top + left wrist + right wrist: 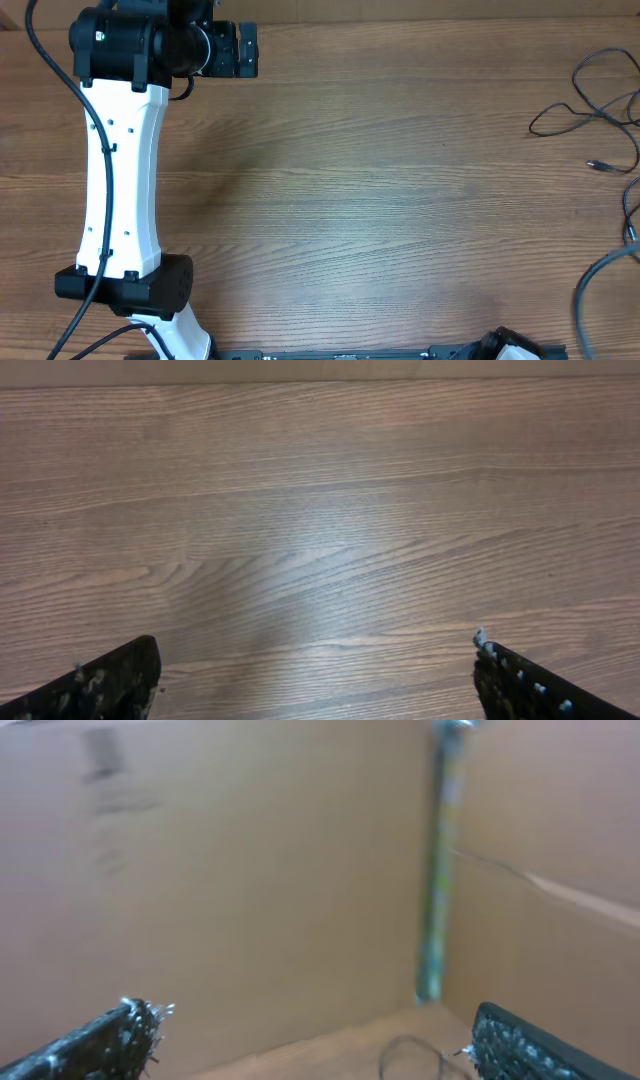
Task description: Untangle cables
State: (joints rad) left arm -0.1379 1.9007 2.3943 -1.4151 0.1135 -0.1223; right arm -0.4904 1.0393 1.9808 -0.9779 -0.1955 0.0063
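Observation:
The cables (601,108) are thin black wires lying looped at the table's far right edge, with a small plug end (598,165) pointing left. A blurred loop of cable (408,1058) shows low in the right wrist view, just left of the right finger. My left gripper (243,50) is at the far left top of the table, far from the cables. In the left wrist view it (315,680) is open and empty over bare wood. My right gripper (315,1040) is open and empty, facing cardboard walls. Only a small part of the right arm (510,345) shows at the bottom edge overhead.
A grey cable (598,275) curves along the lower right edge of the wooden table (380,190). The left arm's white link (120,170) stretches up the left side. Cardboard walls (250,870) with a vertical corner post (440,870) stand ahead of the right gripper.

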